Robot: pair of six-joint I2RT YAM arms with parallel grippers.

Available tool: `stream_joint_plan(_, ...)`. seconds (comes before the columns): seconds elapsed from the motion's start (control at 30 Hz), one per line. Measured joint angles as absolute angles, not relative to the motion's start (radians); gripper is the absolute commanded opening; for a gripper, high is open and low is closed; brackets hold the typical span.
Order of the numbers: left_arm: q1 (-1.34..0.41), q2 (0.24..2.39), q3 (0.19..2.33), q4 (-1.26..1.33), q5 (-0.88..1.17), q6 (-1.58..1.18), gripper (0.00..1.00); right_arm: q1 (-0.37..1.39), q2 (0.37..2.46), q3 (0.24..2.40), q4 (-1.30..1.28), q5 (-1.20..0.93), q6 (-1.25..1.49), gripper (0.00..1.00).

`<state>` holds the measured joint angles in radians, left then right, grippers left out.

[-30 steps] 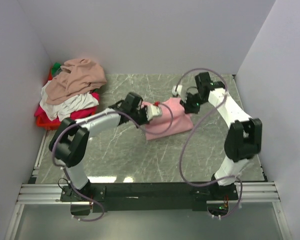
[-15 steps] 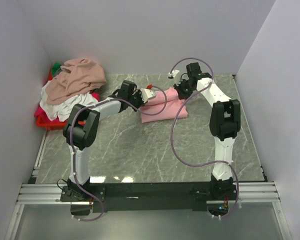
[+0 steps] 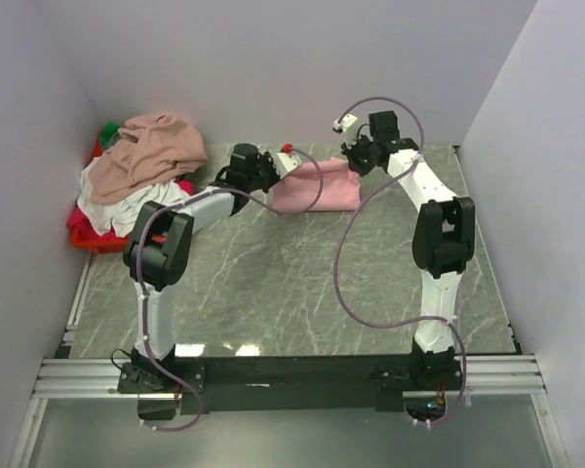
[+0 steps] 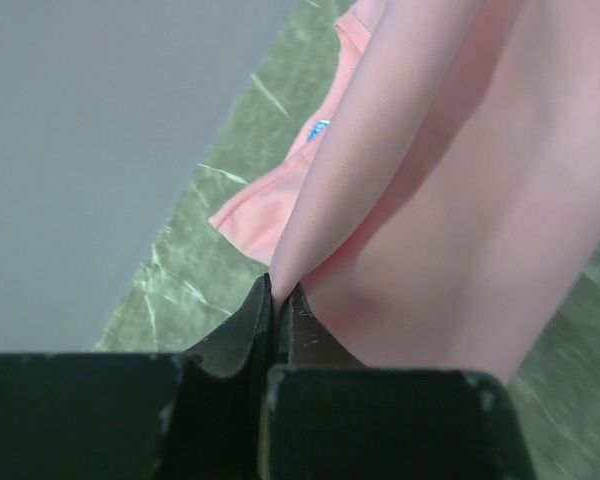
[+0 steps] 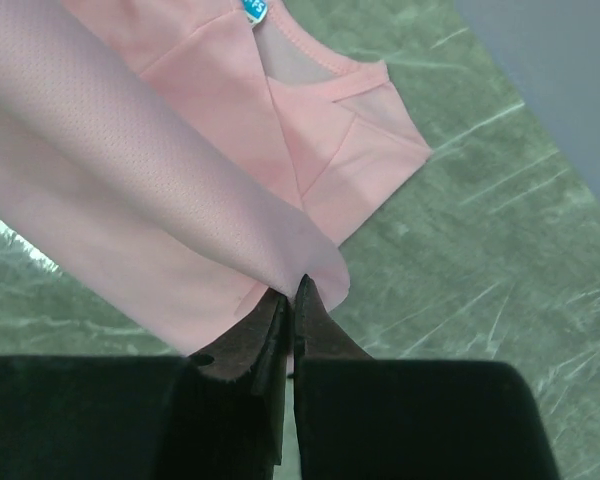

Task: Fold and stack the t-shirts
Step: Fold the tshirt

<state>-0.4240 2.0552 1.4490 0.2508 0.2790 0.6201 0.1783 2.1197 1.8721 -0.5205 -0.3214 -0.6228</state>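
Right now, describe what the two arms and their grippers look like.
Both arms have white links joined by black joint housings: left arm, right arm. A thin purple cable loops along each. The left gripper and right gripper have black fingers tapering to narrow tips.

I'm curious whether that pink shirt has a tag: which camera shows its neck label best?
The right wrist view: the blue label sits large and sharp at the pink shirt's neckline, though the frame's top edge crops it. The left wrist view shows it small and blurred. The top external view is too far to show it.
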Motion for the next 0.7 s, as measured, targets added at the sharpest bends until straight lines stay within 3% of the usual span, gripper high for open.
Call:
stream_joint_plan(0.33,-0.404,2.312,1.732,0.258,0.226,0.584,0.0,0.178,2.342,2.091,-0.473,-0.232,-0.539,0.0)
stream_joint_plan(0.7,-0.408,2.375,1.742,0.271,0.194,0.552,0.0,0.179,2.372,2.094,-0.455,-0.19,-0.512,0.0)
